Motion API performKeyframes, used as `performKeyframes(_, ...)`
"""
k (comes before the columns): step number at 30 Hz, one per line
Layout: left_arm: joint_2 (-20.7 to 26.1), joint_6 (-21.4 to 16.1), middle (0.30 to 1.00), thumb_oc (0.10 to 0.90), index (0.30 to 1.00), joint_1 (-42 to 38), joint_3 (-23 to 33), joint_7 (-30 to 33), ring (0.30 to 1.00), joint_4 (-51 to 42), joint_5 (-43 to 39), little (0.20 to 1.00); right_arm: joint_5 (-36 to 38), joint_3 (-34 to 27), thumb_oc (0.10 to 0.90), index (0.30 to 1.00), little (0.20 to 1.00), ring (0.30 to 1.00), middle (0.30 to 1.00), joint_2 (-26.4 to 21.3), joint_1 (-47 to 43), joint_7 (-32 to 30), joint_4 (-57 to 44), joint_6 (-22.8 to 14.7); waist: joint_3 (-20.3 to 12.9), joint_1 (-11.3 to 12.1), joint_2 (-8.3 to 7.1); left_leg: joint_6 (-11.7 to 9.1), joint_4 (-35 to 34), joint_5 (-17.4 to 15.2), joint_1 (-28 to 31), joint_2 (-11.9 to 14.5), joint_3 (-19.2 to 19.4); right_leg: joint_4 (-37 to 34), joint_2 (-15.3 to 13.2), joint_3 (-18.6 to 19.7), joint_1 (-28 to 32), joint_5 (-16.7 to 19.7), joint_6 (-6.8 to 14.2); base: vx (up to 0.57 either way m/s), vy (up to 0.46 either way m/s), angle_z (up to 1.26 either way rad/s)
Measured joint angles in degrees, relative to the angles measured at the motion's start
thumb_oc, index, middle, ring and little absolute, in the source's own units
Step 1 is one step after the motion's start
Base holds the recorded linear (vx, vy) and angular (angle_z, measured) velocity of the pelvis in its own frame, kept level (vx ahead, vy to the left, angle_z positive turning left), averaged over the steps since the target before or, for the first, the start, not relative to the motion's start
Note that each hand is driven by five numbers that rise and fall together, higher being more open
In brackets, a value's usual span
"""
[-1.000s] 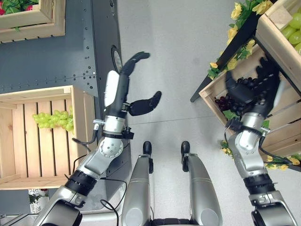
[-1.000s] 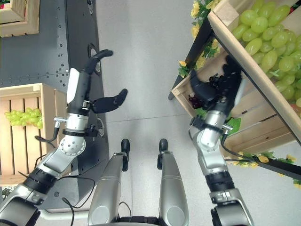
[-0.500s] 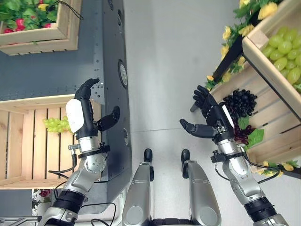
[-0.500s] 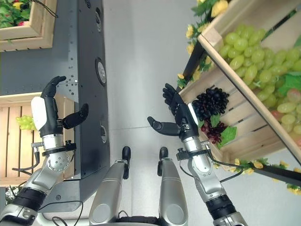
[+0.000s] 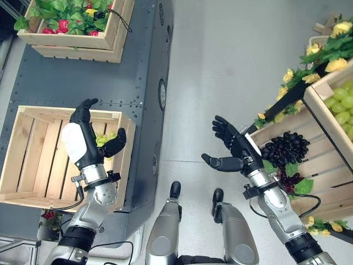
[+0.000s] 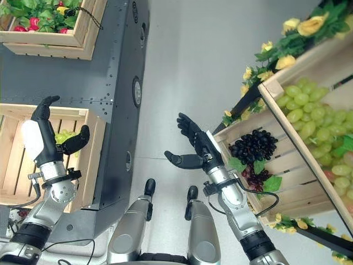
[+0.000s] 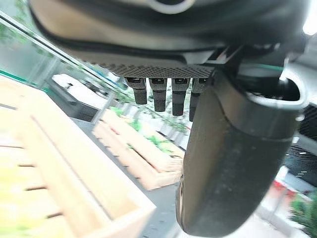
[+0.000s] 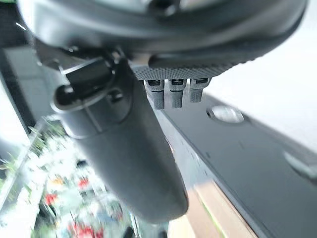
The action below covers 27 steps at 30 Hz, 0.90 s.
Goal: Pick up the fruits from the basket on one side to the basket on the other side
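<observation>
Right hand [image 5: 238, 150] is up over the bare floor [image 5: 220, 66], fingers straight and spread, thumb out to the side, holding nothing. It sits just beside the open front of the slatted crate [image 5: 325, 160] on the robot's right, not touching it. Dark grapes [image 5: 284, 148] lie inside that crate on green leaves, a darker red bunch [image 6: 251, 178] below them. Green grapes [image 6: 309, 110] fill the upper crate [image 6: 276, 88] above. Yellow flowers [image 5: 325, 52] trim the stand.

Left hand [image 5: 83, 141] is raised over the far right part of the left crate [image 5: 33, 154], fingers extended, thumb apart, empty. White cover on the back of the hand. A small bunch of green grapes [image 5: 105, 138] lies in that crate, partly hidden behind the hand; can't tell if it touches them. Crate rests on a dark grey riveted platform [image 5: 110, 77]. Another wooden box with greenery and red fruit [image 5: 71, 16] sits further out on the platform.
</observation>
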Motion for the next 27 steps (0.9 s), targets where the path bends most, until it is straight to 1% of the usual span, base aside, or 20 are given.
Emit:
performKeyframes(1, 0.03, 0.54, 0.900, 0.800, 0.900, -0.33, 0.17, 0.21, 0.900, 0.90, 0.65, 0.900, 0.89, 1.10, 0.800, 0.900, 0.900, 0.900, 0.900, -1.09, -0.30, 1.36, 0.01, 1.11, 0.00, 0.68, 0.00, -0.01, -0.30, 0.01, 0.22, 0.01, -0.13, -0.22, 0.02, -0.11, 0.26, 0.00, 0.00, 0.04, -0.020, 0.08)
performKeyframes(3, 0.17, 1.20, 0.900, 0.800, 0.900, -0.30, 1.23, 0.24, 0.900, 2.19, 1.29, 0.900, 1.64, 2.21, 0.800, 0.900, 0.900, 0.900, 0.900, -1.42, -0.38, 2.71, 0.07, 2.68, -0.01, 0.92, -0.02, -0.07, -1.26, 0.19, 1.01, -0.01, -1.12, -1.41, 0.02, -1.18, 1.76, 0.05, 0.06, 0.04, -0.013, 0.19)
performKeyframes(4, 0.38, 1.34, 0.900, 0.800, 0.900, -0.31, 1.43, 0.25, 0.900, 2.52, 1.45, 0.900, 1.64, 2.72, 0.800, 0.900, 0.900, 0.900, 0.900, -1.48, -0.42, 2.79, 0.08, 3.05, -0.05, 0.97, -0.09, -0.10, -1.54, 0.25, 1.36, 0.01, -1.40, -1.86, 0.04, -1.51, 2.33, 0.06, 0.07, 0.03, 0.002, 0.23)
performKeyframes(6, 1.40, 2.04, 0.900, 0.800, 0.900, -0.24, 1.61, 0.34, 0.900, 2.92, 2.04, 0.900, 1.61, 3.87, 0.800, 0.900, 0.900, 0.900, 0.900, -1.46, -0.39, 2.99, 0.09, 3.44, -0.15, 1.86, -0.27, -0.13, -2.23, 0.27, 2.50, 0.11, -1.59, -2.81, 0.11, -1.87, 3.58, 0.05, 0.06, 0.03, 0.015, 0.10)
performKeyframes(7, 2.23, 2.52, 0.900, 0.800, 0.900, -0.46, 1.60, 0.41, 0.900, 3.01, 2.61, 0.900, 1.58, 4.44, 0.800, 0.900, 0.900, 0.900, 0.900, -1.41, -0.56, 2.95, 0.16, 3.66, -0.21, 2.27, -0.38, -0.13, -2.44, 0.28, 2.65, 0.11, -1.62, -2.91, 0.08, -2.12, 3.83, 0.03, 0.08, 0.04, 0.025, 0.08)
performKeyframes(10, 4.84, 3.54, 0.900, 0.800, 0.900, -0.56, 1.16, 0.42, 0.900, 3.77, 4.87, 0.900, 1.52, 6.12, 0.800, 0.900, 0.900, 0.900, 0.900, -1.03, -1.57, 2.93, 1.78, 4.12, -0.30, 2.56, -0.56, -0.17, -2.84, 0.52, 2.75, 0.05, -2.72, -3.79, 0.02, -3.23, 4.80, 0.04, 0.09, 0.06, 0.036, 0.19)
performKeyframes(12, 7.54, 4.97, 0.900, 0.800, 0.900, -0.56, 0.60, 0.12, 0.900, 4.53, 6.37, 0.900, 1.53, 7.77, 0.800, 0.900, 0.900, 0.900, 0.900, -1.02, -1.88, 2.72, 4.80, 4.61, -0.50, 2.99, -0.92, -0.18, -3.05, 0.54, 3.08, 0.05, -2.91, -4.14, -0.01, -3.64, 5.45, 0.01, 0.09, 0.05, 0.049, 0.13)
performKeyframes(13, 8.29, 5.43, 0.900, 0.800, 0.900, -0.64, 0.41, -0.03, 0.900, 4.75, 6.40, 0.900, 1.53, 7.99, 0.800, 0.900, 0.900, 0.900, 0.900, -1.02, -2.06, 2.70, 5.71, 4.73, -0.53, 3.09, -0.97, -0.18, -3.05, 0.54, 3.10, 0.05, -3.05, -4.38, -0.02, -4.01, 5.68, 0.02, 0.10, 0.03, 0.045, 0.10)
performKeyframes(14, 9.47, 6.14, 0.900, 0.800, 0.900, -0.72, 0.21, -0.39, 0.900, 5.17, 6.45, 0.900, 1.55, 8.22, 0.800, 0.900, 0.900, 0.900, 0.900, -0.90, -1.88, 2.67, 7.58, 4.76, -0.63, 3.74, -1.14, -0.20, -3.19, 0.61, 3.13, 0.03, -3.20, -4.85, -0.05, -4.18, 5.86, 0.03, 0.12, 0.02, 0.034, 0.07)
performKeyframes(17, 12.21, 7.48, 0.900, 0.800, 0.900, -1.46, -1.29, -1.23, 0.900, 7.49, 6.44, 0.900, 1.55, 9.34, 0.800, 0.900, 0.900, 0.900, 0.900, -1.09, -1.53, 2.14, 10.76, 5.56, -0.75, 4.00, -1.36, -0.19, -3.74, 1.00, 3.10, -0.06, -3.58, -4.90, -0.13, -4.58, 5.91, 0.08, 0.18, 0.00, 0.033, 0.08)
performKeyframes(19, 13.84, 8.05, 0.900, 0.800, 0.900, -2.95, -2.63, -2.78, 0.900, 10.57, 6.39, 0.900, 1.55, 10.47, 0.800, 0.900, 0.900, 0.900, 0.900, -1.11, -1.44, 1.48, 11.83, 5.60, -0.76, 4.01, -1.39, -0.35, -3.74, 1.14, 2.68, -0.07, -3.97, -4.90, -0.10, -4.93, 5.60, 0.06, 0.15, -0.04, 0.012, 0.10)
performKeyframes(22, 14.58, 8.81, 0.900, 0.800, 0.900, -5.06, -3.72, -4.81, 0.900, 13.79, 6.43, 0.900, 1.56, 11.69, 0.800, 0.900, 0.900, 0.900, 0.900, -1.19, -1.50, 1.39, 12.09, 5.60, -0.74, 3.98, -1.43, -0.54, -3.37, 1.29, 1.19, -0.04, -4.43, -4.71, -0.07, -5.61, 4.44, -0.02, 0.01, -0.07, 0.016, 0.09)
performKeyframes(23, 14.87, 9.20, 0.900, 0.800, 0.900, -6.16, -4.41, -5.57, 0.900, 14.99, 6.47, 0.900, 1.60, 12.23, 0.800, 0.900, 0.900, 0.900, 0.900, -1.27, -1.58, 1.28, 12.05, 5.57, -0.72, 3.90, -1.54, -0.60, -2.61, 1.42, -0.28, -0.05, -4.30, -3.89, -0.03, -5.87, 3.27, -0.09, -0.11, -0.09, 0.037, 0.15)
performKeyframes(24, 15.84, 9.30, 0.900, 0.800, 0.900, -7.93, -6.19, -6.18, 0.900, 16.72, 6.51, 0.900, 1.60, 12.53, 0.800, 0.900, 0.900, 0.900, 0.900, -1.24, -1.73, 1.06, 12.19, 5.56, -0.64, 3.87, -1.68, -0.59, -1.50, 1.41, -1.93, -0.07, -3.95, -2.89, -0.09, -6.10, 1.98, -0.28, -0.34, -0.07, 0.045, 0.17)
performKeyframes(27, 16.73, 10.16, 0.900, 0.800, 0.900, -10.85, -8.48, -8.10, 0.900, 19.80, 6.92, 0.900, 1.58, 13.64, 0.800, 0.900, 0.900, 0.900, 0.900, -1.07, -3.38, -0.27, 13.61, 5.56, -0.20, 3.83, -2.62, -0.61, 0.19, 1.40, -4.69, 0.05, -3.69, -0.65, -0.09, -6.08, -1.05, -0.57, -0.80, -0.05, 0.053, 0.02)
